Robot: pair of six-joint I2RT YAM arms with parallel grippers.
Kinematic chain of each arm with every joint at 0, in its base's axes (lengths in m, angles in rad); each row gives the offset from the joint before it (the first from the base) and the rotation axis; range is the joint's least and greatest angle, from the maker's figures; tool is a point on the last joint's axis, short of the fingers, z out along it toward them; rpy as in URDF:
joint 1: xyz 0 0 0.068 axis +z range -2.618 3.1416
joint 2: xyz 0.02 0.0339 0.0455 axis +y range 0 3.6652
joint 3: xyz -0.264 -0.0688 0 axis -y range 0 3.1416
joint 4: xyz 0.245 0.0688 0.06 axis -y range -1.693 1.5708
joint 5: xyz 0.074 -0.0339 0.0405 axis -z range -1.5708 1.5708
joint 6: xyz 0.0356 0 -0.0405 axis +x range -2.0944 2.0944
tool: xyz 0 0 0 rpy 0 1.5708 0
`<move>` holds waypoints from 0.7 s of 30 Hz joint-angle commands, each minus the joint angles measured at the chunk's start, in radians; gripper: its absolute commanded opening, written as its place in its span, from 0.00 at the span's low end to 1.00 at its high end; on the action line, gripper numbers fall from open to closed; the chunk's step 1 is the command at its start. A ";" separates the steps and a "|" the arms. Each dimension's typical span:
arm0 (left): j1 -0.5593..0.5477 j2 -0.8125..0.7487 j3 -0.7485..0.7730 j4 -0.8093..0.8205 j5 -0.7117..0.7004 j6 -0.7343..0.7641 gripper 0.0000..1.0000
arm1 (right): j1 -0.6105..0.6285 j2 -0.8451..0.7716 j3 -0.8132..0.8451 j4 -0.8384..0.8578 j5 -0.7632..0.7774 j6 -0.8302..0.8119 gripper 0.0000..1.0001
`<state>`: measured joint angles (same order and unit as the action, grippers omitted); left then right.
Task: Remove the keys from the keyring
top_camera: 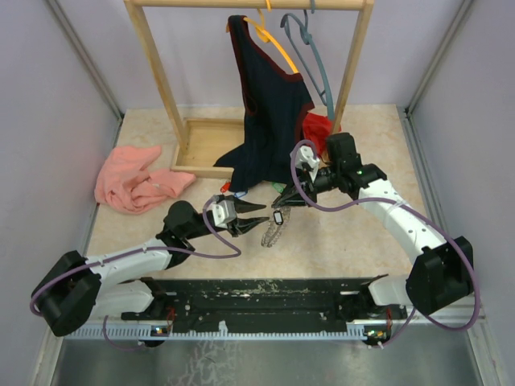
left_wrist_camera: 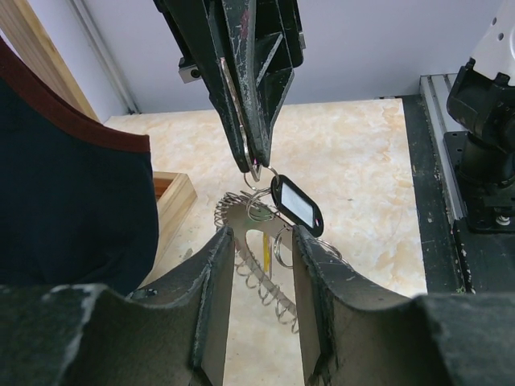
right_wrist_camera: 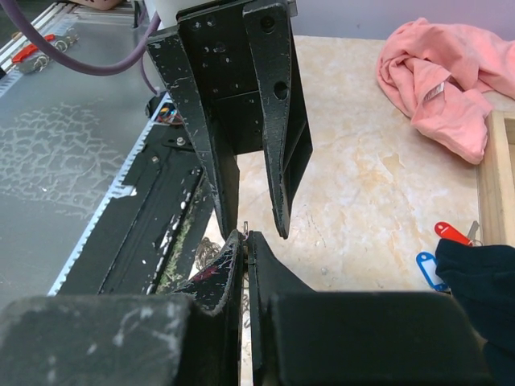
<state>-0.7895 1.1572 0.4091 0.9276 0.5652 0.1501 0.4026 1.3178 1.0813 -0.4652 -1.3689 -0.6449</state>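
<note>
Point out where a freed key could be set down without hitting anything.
Bare tabletop between the keyring and the right forearm, and a strip between the pink cloth and the left arm. Crowded at centre, where left gripper and right gripper meet beside the dark garment.

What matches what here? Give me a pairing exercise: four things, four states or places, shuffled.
Things:
1. left gripper
2. right gripper
3. pink cloth
4. red tag

States or places:
A. crumpled at the left of the table
B. jaws shut, pinching a small metal loop above the keyring
C. lying by a blue tag
D. jaws open, one on each side of the keyring

Pairs: 1-D, 2-B, 3-A, 4-C
</note>
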 commanded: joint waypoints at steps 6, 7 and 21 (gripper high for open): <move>0.005 0.021 0.040 0.033 0.004 -0.002 0.40 | -0.005 -0.032 0.049 0.020 -0.074 -0.017 0.00; 0.005 0.028 0.046 0.033 0.005 0.002 0.40 | -0.005 -0.031 0.048 0.020 -0.075 -0.018 0.00; 0.007 0.079 0.083 0.045 0.073 0.000 0.39 | 0.002 -0.026 0.048 0.020 -0.079 -0.019 0.00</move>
<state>-0.7891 1.2243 0.4633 0.9356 0.5888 0.1547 0.4030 1.3178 1.0813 -0.4652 -1.3914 -0.6456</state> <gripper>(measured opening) 0.395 0.009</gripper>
